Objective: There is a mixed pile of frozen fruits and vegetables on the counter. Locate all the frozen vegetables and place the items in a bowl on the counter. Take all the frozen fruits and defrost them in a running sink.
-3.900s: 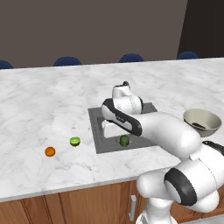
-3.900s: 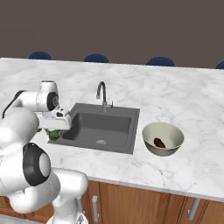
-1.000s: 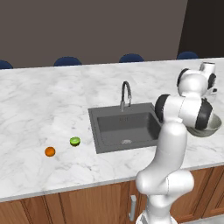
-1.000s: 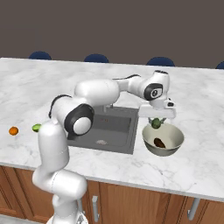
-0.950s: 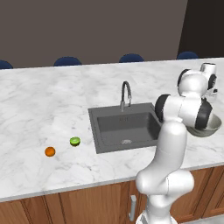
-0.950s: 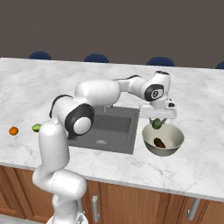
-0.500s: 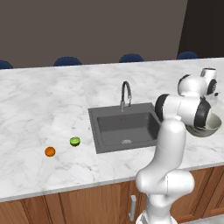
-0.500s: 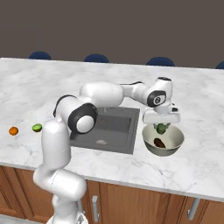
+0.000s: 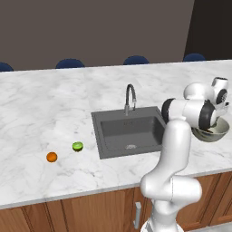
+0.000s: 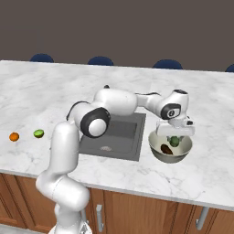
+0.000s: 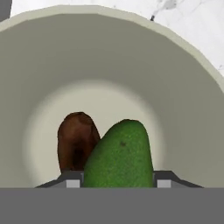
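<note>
The hand (image 10: 174,137) is poised over the bowl (image 10: 157,154), its fingers pinched on the dark green vegetable (image 10: 174,140) — in the hand view the glossy oval (image 11: 120,154) is seen clamped between the two fingertips, its long axis running straight away from the hand and down toward the bowl's floor. The dark brown vegetable (image 11: 77,140) is already lying in the bottom of the bowl, just beside the held piece and apparently touching it on one side; whether the green piece rests on the bowl cannot be told. The coming move is judged to be a release: the bowl's floor lies directly below the held piece, so only a parting of the fingers is called for. The orange fruit (image 9: 51,157) and the lime-green fruit (image 9: 77,146) remain on the counter (image 9: 45,108) — well apart from the hand, beyond the sink (image 9: 129,131).
</note>
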### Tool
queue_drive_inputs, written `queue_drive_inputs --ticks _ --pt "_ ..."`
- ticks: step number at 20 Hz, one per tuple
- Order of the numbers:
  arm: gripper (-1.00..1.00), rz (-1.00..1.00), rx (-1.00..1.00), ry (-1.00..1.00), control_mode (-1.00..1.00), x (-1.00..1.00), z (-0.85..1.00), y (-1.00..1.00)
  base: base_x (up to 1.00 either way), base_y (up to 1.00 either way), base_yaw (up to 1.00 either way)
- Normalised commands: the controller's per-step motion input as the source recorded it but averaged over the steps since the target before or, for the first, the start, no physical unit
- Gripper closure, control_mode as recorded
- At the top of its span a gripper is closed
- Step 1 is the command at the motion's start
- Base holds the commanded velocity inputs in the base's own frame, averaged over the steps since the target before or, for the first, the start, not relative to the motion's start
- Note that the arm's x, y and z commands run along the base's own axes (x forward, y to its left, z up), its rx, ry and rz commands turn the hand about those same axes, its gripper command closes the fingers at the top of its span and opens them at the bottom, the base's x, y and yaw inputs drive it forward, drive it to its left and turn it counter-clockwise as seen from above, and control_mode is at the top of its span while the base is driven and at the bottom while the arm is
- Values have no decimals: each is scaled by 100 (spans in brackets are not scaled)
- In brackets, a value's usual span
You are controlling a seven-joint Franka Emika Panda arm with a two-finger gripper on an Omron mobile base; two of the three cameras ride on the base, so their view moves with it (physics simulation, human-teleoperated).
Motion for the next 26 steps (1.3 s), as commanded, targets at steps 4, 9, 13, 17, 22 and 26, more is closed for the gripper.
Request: queue_drive_inputs --ticks 4,9,13,17,22,26 --pt "100 0 0 0 -100 0 -5 9 0 0 0" --pt "-100 0 0 0 -100 0 -8 8 0 0 0" --pt "-100 0 0 0 -100 0 -3 2 0 0 0" --pt "-100 0 0 0 -100 0 0 4 0 0 0" --pt "-100 -5 -1 0 -100 -1 6 13 0 0 0" --pt "-100 -4 -4 0 -100 -14 47 31 0 0 0"
